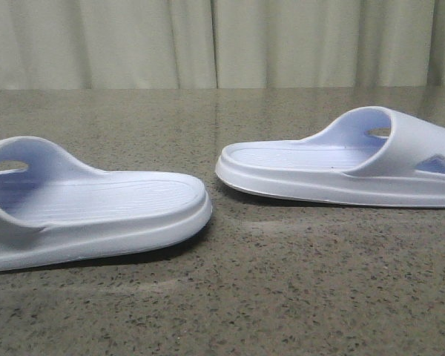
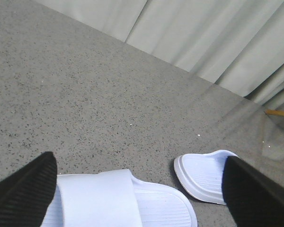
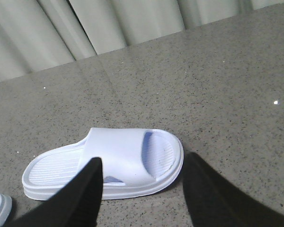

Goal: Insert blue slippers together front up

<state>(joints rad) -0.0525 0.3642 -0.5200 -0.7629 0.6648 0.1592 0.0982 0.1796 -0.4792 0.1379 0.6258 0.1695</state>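
Wrist views: both arms above the blue slippers [image 1: 96,208], fingers [image 3: 85,198] apart.

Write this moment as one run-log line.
left slipper: flat on table | right slipper: flat, apart | left claw: open | right claw: open

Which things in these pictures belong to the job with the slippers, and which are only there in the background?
Belong to the job:
- left slipper, sole down, heel toward the middle
- right slipper, sole down, apart from the other
- left gripper, open above the left slipper
- right gripper, open above the right slipper

Only there:
- speckled table
- curtain
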